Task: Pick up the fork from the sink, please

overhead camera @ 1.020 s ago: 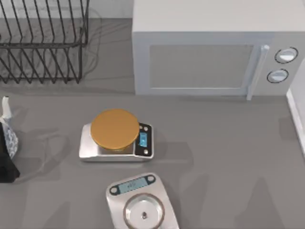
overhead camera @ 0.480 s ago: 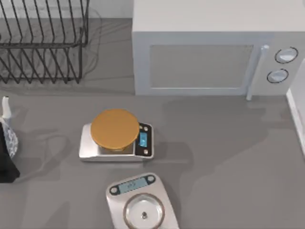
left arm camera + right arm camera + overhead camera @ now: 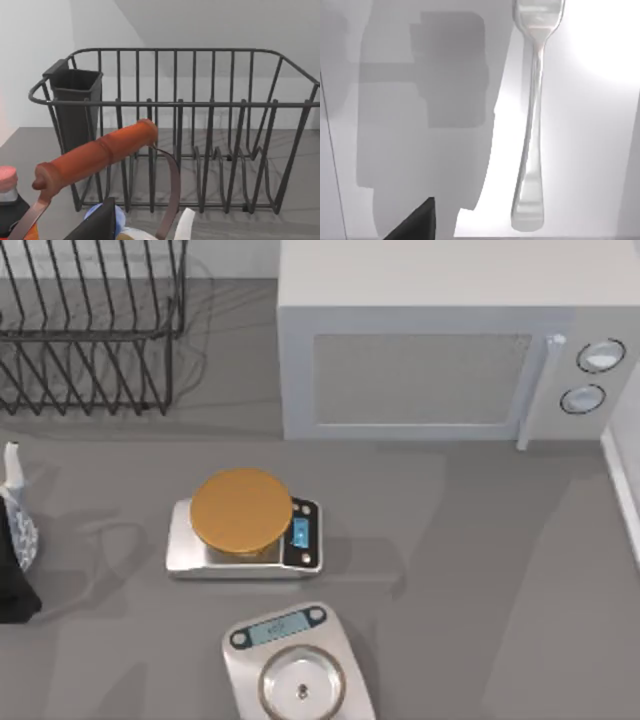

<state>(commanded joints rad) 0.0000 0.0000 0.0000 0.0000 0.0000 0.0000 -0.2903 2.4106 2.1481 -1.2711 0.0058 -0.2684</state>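
- Fork point(image 3: 532, 120): slim, shiny silver metal, long thin handle widening to a rounded end. It lies flat on a smooth pale surface in the right wrist view, with blocky grey shadows falling beside it. Nothing touches it.
- Right gripper: a dark finger tip point(image 3: 415, 222) shows at the picture's edge, apart from the fork; cannot tell how the fingers stand.
- Microwave point(image 3: 440, 340): pale grey box, flat door panel, a bar handle and two round knobs at its right side, standing at the back of the grey table point(image 3: 480, 570).
- Dish rack point(image 3: 90, 325): black wire, to the left of the microwave. The left wrist view shows a dark square cup point(image 3: 75, 107) hung in one corner of it; what the cup holds cannot be seen.
- Kitchen scale point(image 3: 245, 535): brushed steel with a round orange platter and a blue display, in front of the microwave.
- Second scale point(image 3: 295, 665): silver with a round steel platter, just in front of the first.
- Left wrist view: an orange-red cylindrical handle point(image 3: 95, 157) lies tilted in front of the rack. Left gripper's fingers: cannot tell.
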